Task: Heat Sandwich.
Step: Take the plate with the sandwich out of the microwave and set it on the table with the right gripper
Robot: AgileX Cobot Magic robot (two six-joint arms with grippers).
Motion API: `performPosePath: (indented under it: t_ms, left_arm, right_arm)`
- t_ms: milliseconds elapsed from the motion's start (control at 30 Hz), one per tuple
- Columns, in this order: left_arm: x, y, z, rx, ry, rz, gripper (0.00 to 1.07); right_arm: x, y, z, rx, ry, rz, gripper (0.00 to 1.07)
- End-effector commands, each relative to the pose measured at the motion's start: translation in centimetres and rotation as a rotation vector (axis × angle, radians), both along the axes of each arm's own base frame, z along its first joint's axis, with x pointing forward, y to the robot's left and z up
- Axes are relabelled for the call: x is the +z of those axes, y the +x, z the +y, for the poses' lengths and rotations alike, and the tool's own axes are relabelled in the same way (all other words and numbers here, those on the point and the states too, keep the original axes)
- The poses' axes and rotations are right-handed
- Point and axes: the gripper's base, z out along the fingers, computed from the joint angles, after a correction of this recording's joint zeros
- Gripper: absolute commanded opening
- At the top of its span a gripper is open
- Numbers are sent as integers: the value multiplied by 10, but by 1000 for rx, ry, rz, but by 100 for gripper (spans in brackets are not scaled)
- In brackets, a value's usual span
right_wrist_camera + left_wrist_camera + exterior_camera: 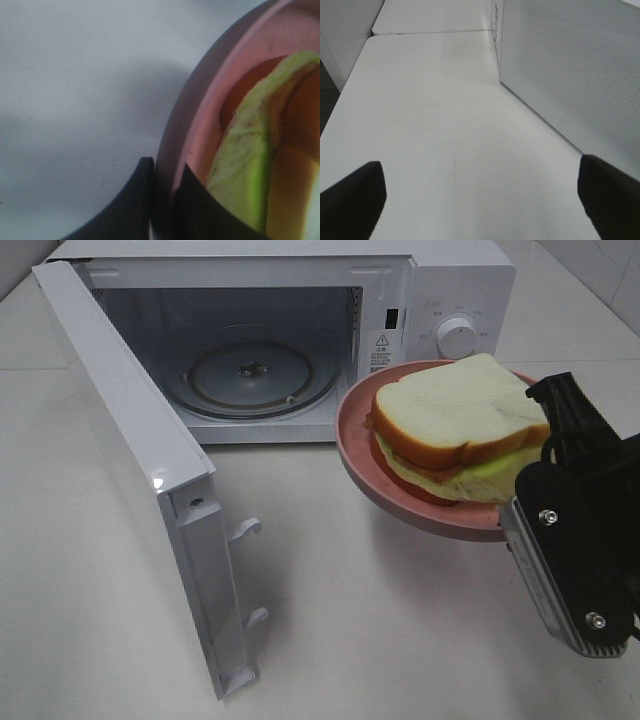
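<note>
1. white tabletop lies below both claws.
2. microwave, door swung wide, stands beyond the right claw, its glass turntable bare.
3. pink plate is pinched at its rim by the right claw, lifted off the tabletop.
4. sandwich sits on the plate, just beside the claw.
5. left claw gapes wide, holding nothing, beside the door.

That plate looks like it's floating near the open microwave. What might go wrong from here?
The right end effector pinches only the rim of the pink plate, so the plate might tilt or slip. The sandwich sits loose on it and may slide off. The plate might also clip the frame of the microwave going in.
</note>
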Motion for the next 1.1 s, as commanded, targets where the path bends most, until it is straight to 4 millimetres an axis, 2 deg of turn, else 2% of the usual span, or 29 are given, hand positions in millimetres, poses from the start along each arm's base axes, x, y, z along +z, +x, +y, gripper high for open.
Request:
performPosePath:
  t_ms: [33, 600, 1100]
  left_arm:
    - [-1, -4, 0, 0, 0, -26, 98]
    - [-1, -4, 0, 0, 0, -26, 98]
    - [-1, -4, 0, 0, 0, -26, 98]
  right_arm:
    - [5, 0, -6, -63, 1, -42, 0]
    - [8, 6, -25, -416, -7, -84, 0]
    - [12, 6, -46, -847, 40, -151, 0]
